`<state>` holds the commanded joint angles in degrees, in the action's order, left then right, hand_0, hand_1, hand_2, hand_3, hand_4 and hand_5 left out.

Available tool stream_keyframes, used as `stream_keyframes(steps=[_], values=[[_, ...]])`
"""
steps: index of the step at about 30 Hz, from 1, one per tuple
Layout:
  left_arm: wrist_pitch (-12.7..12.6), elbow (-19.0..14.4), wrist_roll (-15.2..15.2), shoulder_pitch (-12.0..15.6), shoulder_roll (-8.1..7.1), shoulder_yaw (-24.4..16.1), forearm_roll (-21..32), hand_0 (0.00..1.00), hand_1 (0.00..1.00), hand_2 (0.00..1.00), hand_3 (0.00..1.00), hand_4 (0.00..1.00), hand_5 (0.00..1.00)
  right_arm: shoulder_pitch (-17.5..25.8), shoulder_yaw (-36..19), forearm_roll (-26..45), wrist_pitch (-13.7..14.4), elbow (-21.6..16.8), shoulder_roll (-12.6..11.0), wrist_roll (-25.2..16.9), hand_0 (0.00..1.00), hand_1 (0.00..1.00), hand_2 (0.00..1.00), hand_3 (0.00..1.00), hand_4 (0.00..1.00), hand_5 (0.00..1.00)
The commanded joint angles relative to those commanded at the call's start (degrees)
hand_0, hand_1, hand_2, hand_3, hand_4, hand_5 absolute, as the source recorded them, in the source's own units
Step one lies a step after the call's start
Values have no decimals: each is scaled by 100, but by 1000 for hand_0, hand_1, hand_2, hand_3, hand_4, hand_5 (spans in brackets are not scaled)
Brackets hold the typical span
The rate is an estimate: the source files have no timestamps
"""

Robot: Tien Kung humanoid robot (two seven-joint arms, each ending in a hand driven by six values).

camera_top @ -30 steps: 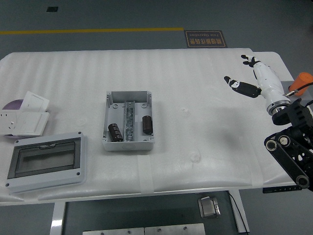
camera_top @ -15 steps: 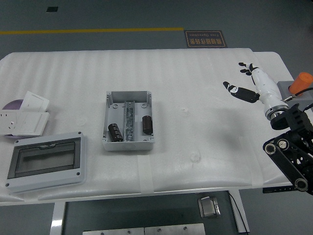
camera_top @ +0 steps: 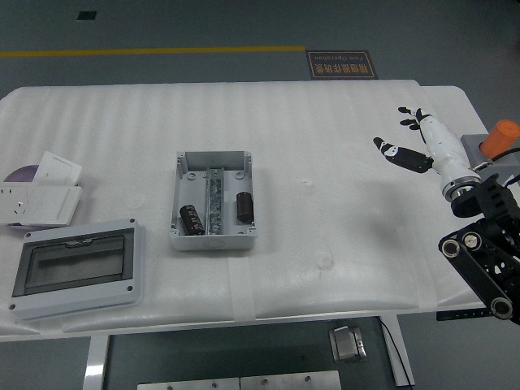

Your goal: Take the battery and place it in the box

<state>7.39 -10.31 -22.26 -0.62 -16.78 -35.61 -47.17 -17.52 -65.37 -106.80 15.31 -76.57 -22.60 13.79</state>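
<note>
An open grey box point(camera_top: 213, 200) sits left of the table's middle, with a metal rail down its centre. Two dark cylindrical capacitors lie inside it: one point(camera_top: 192, 218) in the left compartment, one point(camera_top: 244, 205) in the right. My right hand point(camera_top: 408, 134) hovers over the table's far right side, well away from the box. Its white-and-black fingers point(camera_top: 388, 149) are spread and hold nothing. The left arm does not appear in the view.
A grey enclosure with a dark transparent lid point(camera_top: 75, 269) lies at the front left. White socket plates point(camera_top: 39, 195) and a purple disc point(camera_top: 19, 173) rest at the left edge. An orange-topped grey object point(camera_top: 497, 138) stands at the right edge.
My right hand drifted slightly toward the table's right edge and tilted a little; its fingers stay spread. The box and capacitors have not moved.
</note>
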Motion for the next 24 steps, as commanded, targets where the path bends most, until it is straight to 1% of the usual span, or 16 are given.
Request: stream_keyframes(steps=[8, 11, 17, 24], values=[[-24, 0, 40, 67, 33, 70, 199, 671, 686, 560, 585, 603, 438, -2, -61, 12, 12, -4, -9, -14, 888, 780, 773, 866, 794, 529], [-36, 0, 67, 90, 73, 110, 313, 671, 686, 560, 585, 603, 438, -5, -85, 54, 23, 3, 0, -32, 888, 780, 773, 866, 794, 529], [-42, 0, 61, 110, 137, 76, 358, 671, 687, 561, 585, 603, 438, 48, -154, 91, 36, 13, 11, -55, 886, 779, 772, 865, 792, 533], [-50, 0, 69, 95, 134, 61, 402, 671, 686, 561, 585, 603, 437, 84, -252, 139, 48, 34, -3, -84, 880, 777, 769, 862, 788, 534]])
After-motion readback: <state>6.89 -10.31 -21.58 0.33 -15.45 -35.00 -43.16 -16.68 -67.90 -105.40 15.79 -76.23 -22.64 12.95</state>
